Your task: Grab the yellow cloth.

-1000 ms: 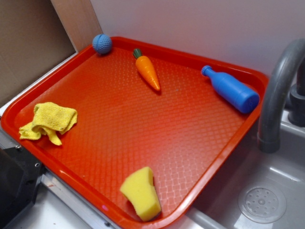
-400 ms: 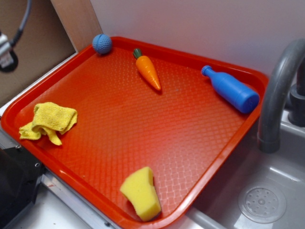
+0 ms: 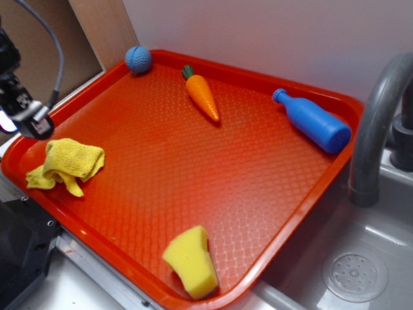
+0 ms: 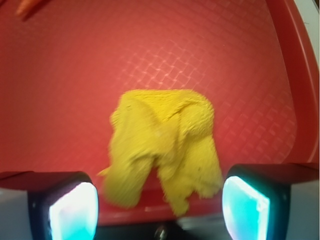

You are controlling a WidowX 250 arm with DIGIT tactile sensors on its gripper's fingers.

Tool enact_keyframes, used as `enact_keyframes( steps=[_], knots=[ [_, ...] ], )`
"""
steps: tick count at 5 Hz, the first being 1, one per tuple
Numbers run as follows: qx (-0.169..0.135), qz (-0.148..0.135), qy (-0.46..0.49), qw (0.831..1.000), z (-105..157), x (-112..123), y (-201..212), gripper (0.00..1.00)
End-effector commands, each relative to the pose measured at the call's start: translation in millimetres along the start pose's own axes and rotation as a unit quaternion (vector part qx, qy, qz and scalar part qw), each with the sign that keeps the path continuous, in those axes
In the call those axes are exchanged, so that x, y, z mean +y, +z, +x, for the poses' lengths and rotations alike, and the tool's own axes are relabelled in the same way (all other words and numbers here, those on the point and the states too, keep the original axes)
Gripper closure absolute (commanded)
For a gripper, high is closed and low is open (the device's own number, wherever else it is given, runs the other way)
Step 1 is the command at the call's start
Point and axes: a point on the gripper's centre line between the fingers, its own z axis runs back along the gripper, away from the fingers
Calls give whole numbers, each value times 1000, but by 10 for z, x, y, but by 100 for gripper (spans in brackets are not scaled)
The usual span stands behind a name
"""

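Yellow cloth (image 3: pixel 66 165) (image 4: pixel 165 150) lies crumpled at the tray's (image 3: pixel 193 181) left corner, wrist view blurry. Gripper (image 4: pixel 160 210) above it, jaws apart, cloth between them, untouched. Exterior shows only the arm's edge, cropped.

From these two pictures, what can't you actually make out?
- Gripper: exterior view, mostly cut off by the left edge.
- Yellow cloth: wrist view, blurred; its folds hide the underside.
- Carrot: wrist view, cut off at the top edge.
- Faucet: exterior view, cut off at the right edge.
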Motion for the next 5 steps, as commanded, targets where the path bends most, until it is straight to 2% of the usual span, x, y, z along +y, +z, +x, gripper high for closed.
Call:
enact_keyframes(
  steps=[1, 2, 3, 5],
  knots=[
    [25, 38, -5, 999, 247, 18, -257, 100],
    [52, 42, 24, 997, 186, 132, -363, 100],
    [59, 56, 31, 996, 251, 172, -398, 100],
    [47, 70, 8, 996, 249, 145, -285, 100]
  ],
)
